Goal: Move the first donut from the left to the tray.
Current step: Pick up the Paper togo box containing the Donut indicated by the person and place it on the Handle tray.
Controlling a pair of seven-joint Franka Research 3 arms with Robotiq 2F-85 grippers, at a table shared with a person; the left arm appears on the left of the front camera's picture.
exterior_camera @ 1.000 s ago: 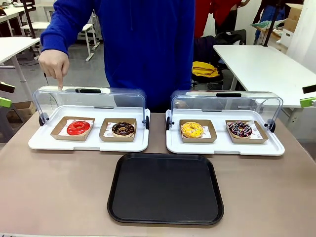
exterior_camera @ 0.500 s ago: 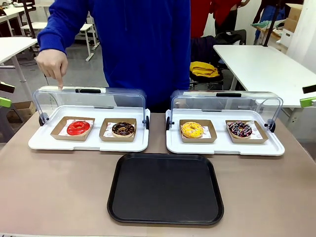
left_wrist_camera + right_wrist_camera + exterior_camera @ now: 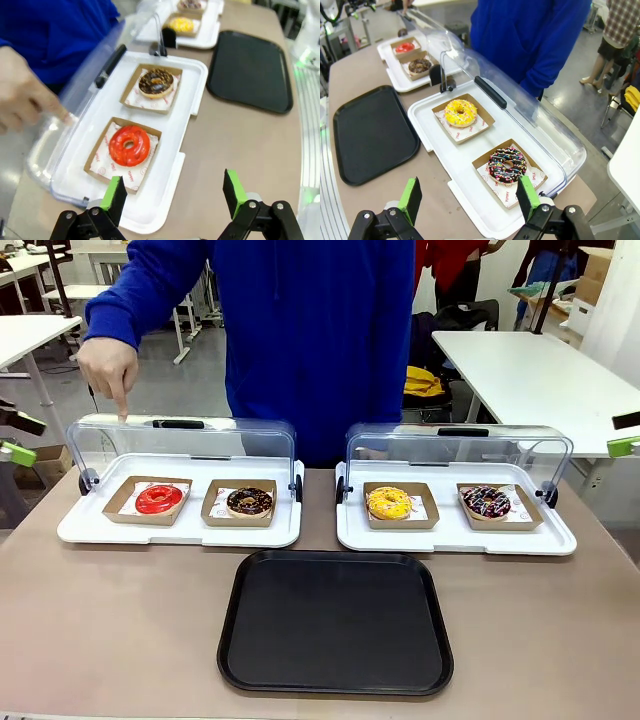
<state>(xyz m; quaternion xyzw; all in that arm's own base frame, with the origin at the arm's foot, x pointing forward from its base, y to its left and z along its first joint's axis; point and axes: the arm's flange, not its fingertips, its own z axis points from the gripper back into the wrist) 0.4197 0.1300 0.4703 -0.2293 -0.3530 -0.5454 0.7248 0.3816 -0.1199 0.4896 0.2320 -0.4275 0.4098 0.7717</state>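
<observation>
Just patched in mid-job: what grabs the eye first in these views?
The glossy red donut sits at the left end of the left white tray, and the person's hand points a finger down at the open clear lid behind it. The large black tray lies nearer the camera, centred. The left end effector hangs open, short of the donut.

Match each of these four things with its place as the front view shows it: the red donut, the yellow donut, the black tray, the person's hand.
Things
1. red glazed donut
2. yellow donut
3. black tray
4. person's hand

Places
A. on the table, on the robot's side of the white trays
B. at the left end of the left white tray
C. over the left clear lid, one finger pointing down
D. at the left end of the right white tray

Pairs: 1-B, 2-D, 3-A, 4-C
</observation>
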